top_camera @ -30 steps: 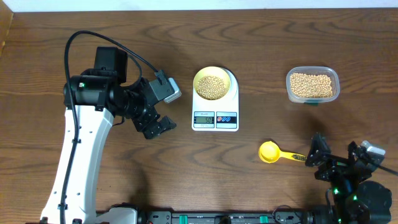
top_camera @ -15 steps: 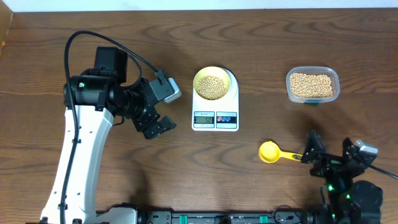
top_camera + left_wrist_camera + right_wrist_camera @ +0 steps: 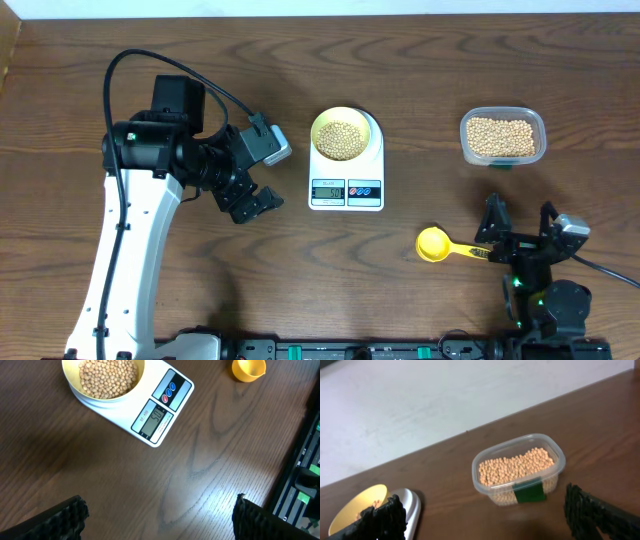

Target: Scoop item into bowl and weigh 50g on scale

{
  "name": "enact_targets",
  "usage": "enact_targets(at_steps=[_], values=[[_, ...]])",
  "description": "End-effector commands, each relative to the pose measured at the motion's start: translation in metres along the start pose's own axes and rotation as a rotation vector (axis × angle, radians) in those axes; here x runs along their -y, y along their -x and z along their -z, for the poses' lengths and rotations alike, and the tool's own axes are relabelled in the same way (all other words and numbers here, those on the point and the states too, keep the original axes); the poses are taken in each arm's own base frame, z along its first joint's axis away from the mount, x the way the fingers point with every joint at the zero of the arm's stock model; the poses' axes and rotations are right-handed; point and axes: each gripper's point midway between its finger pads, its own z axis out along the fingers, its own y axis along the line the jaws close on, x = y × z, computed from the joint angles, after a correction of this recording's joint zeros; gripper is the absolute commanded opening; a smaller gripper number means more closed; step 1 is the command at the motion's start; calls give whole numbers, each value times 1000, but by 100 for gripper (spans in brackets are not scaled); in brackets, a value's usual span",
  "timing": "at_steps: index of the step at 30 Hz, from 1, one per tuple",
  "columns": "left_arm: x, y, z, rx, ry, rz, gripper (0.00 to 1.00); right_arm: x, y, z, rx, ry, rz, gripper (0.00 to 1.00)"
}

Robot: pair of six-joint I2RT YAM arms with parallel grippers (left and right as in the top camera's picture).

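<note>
The pale-yellow bowl [image 3: 316, 128] stands on the white scale [image 3: 346, 192] at the table's middle, with a heap of tan beans [image 3: 341, 140] in it. The left wrist view shows the same bowl [image 3: 67, 375] and the scale [image 3: 160, 415], whose display shows digits. More beans fill a clear tub [image 3: 502, 136] at the back right. My left gripper [image 3: 252, 203] hangs open to the left of the scale, holding nothing. Near the front edge, my right gripper [image 3: 520, 232] stands open and empty, just right of the yellow scoop [image 3: 435, 244].
The scoop lies empty on the wood, its handle pointing right toward my right gripper. The tub [image 3: 520, 467] carries a green label on its near side. A black rail with cables [image 3: 360, 350] runs along the front edge.
My right arm has swung left and turned, so its fingers now point toward the back of the table. The left arm, scoop, bowl and scale have not moved.
</note>
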Motion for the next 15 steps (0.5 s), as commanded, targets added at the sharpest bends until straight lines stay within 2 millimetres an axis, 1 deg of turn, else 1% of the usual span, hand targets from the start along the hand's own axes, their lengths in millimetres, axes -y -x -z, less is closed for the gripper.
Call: enact_targets(at_steps=[1,3,9,15], values=[[1,3,0,9,-11,-17,95,1,-11,-4,3,17,19,99],[1,3,0,9,-11,-16,95,2,-14,-5,2,18,20,99],[1,3,0,9,-11,-17,95,2,-14,-5,3,17,69,99],[1,3,0,9,-11,-16,95,3,-14,-5,2,16,212,99]])
